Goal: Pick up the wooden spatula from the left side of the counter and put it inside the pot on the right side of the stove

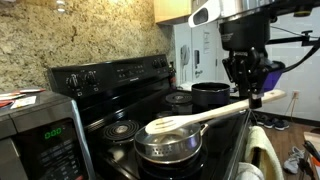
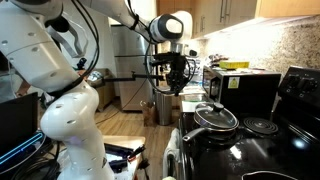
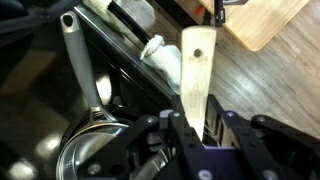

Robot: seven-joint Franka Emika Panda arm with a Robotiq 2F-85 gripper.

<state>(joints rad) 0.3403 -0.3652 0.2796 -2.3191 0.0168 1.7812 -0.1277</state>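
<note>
My gripper (image 1: 250, 92) is shut on the wooden spatula (image 1: 205, 113), a pale flat utensil. It holds it level in the air above the stove (image 1: 130, 100), its free end over the steel pan. In the wrist view the spatula (image 3: 196, 75) runs up from between my fingers (image 3: 195, 135). The black pot (image 1: 210, 95) sits on a far burner, behind and below the spatula. In an exterior view my gripper (image 2: 173, 82) hangs in front of the stove (image 2: 265, 140), where the spatula is hard to make out.
A shiny steel pan with a glass lid (image 1: 168, 143) sits on the near burner, also seen in the wrist view (image 3: 90, 150). A silver microwave (image 1: 35, 135) stands beside the stove. A white fridge (image 1: 190, 55) is behind. Wooden floor (image 3: 270, 90) lies below.
</note>
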